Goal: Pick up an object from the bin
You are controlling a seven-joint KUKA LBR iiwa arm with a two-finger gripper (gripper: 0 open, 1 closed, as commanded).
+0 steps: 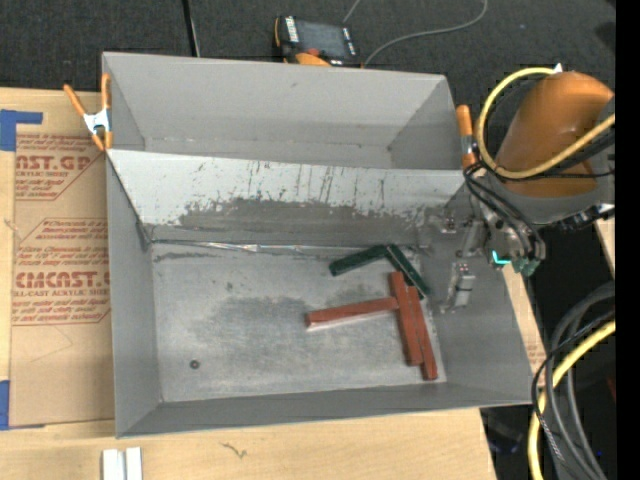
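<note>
My gripper (462, 286) hangs at the bin's right wall, its fingers pointing down just right of the sticks. A red-brown stick (412, 326) lies lengthwise near the right side of the floor. A second red-brown stick (350, 314) lies flat and meets the first at about a right angle. Two dark green sticks (385, 260) cross above them, the nearest one ending close to my fingers. Nothing shows between the fingers.
The sticks cluster at the right of the bin floor. The left and middle of the floor is bare scuffed metal with a small dark speck (194, 364). The bin's sloped right wall is close beside my gripper.
</note>
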